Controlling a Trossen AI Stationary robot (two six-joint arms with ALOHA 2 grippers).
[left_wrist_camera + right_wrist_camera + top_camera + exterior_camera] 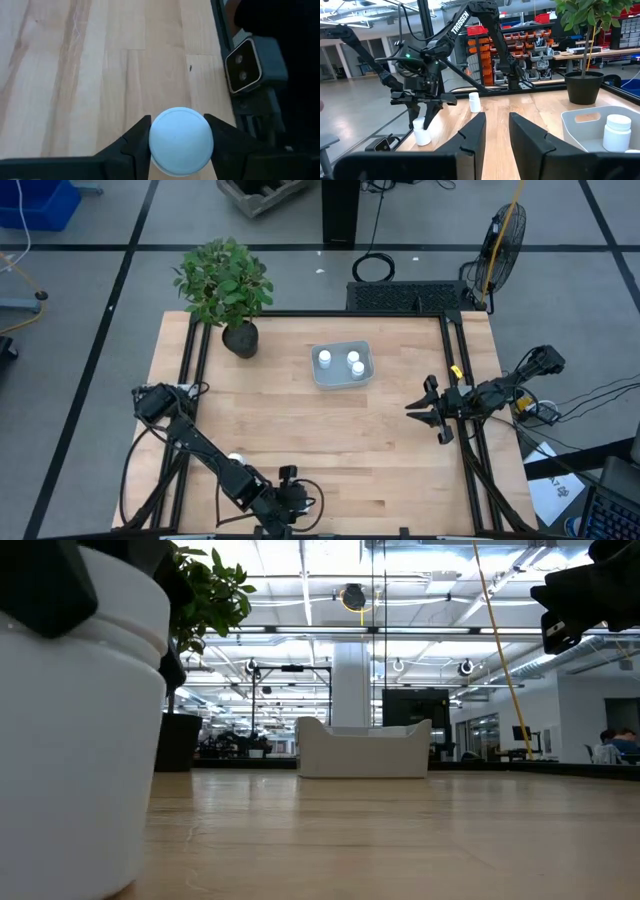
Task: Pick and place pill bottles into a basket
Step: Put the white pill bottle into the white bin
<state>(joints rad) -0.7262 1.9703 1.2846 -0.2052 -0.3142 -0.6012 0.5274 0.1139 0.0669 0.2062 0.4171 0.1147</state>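
My left gripper (293,502) stands at the table's near edge, shut on a white pill bottle (181,145). The same bottle fills the left of the low view (80,740). A second bottle (237,459) stands on its base beside the left arm and also shows in the right wrist view (475,102). The pale basket (335,374) sits at the table's far middle with three bottles (353,358) upright in it. My right gripper (425,412) is mostly shut and empty near the table's right edge, right of the basket. My left gripper pinches the bottle at its round white cap (156,142), one finger on each side. The fingers (422,112) come from above and point down. The bottle (421,136) is upright with its base on the table.
A dark pot with a green plant (228,290) stands at the table's far left corner. Black rails run along the table's left and right sides (462,380). A small camera block (244,66) sits at the near edge close to the held bottle.
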